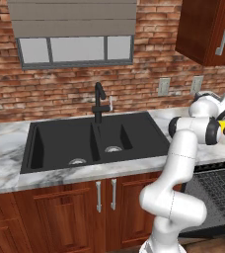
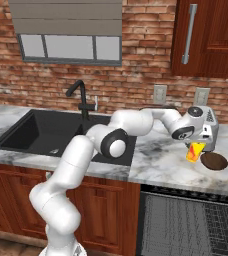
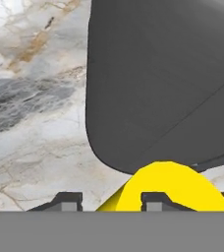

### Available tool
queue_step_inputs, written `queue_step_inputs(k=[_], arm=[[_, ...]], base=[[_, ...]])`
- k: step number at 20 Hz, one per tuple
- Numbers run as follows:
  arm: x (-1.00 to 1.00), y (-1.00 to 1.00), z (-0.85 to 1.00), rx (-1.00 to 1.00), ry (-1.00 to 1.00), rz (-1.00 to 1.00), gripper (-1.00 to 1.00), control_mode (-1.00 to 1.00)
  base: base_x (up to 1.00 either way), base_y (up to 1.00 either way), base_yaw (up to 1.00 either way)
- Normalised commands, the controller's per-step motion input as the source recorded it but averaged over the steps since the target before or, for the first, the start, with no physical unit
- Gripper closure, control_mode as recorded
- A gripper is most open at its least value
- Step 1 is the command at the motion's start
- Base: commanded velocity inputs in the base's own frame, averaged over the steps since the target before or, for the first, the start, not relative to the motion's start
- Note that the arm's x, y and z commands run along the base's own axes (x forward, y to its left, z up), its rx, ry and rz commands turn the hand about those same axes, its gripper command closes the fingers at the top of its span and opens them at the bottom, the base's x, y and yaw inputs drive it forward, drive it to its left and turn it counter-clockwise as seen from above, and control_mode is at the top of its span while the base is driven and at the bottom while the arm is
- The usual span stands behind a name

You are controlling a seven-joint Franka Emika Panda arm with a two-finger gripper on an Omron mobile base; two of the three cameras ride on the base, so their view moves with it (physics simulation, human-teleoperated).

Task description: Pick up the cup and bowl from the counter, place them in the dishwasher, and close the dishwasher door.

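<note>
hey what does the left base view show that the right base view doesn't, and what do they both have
Left base view alone: both basins of the black double sink with their drains, and two silver door handles on the red-brown cabinet beneath it.

Right base view alone: the shallow dark brown round bowl on the marble seen whole, the silver toaster behind the gripper, and the small yellow-orange cup seen whole, tilted off the counter.

Both: the white-and-grey veined marble counter, the black faucet, the brick wall, the window, and the dishwasher's dark wire rack.
</note>
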Motion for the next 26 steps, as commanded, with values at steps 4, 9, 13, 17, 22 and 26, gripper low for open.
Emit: queue_step_inputs(k=[4, 9, 13, 17, 22, 26], arm=[[-0.01, 0.07, -0.03, 0.00, 0.00, 0.00, 1.00, -1.00], [-0.07, 0.18, 0.00, 0.00, -0.02, 0.00, 1.00, -1.00], [-0.09, 0.22, 0.00, 0.00, -0.03, 0.00, 1.00, -1.00], [-0.23, 0.23, 0.00, 0.00, -0.08, 0.00, 1.00, -1.00], [-0.55, 0.19, 0.03, 0.00, -0.13, 0.00, 1.00, -1.00], [-0.81, 0.16, 0.03, 0.00, -0.18, 0.00, 1.00, -1.00]], base=[[0.00, 0.00, 0.00], [0.00, 0.00, 0.00], [0.00, 0.00, 0.00], [0.00, 0.00, 0.00], [0.00, 0.00, 0.00], [0.00, 0.00, 0.00]])
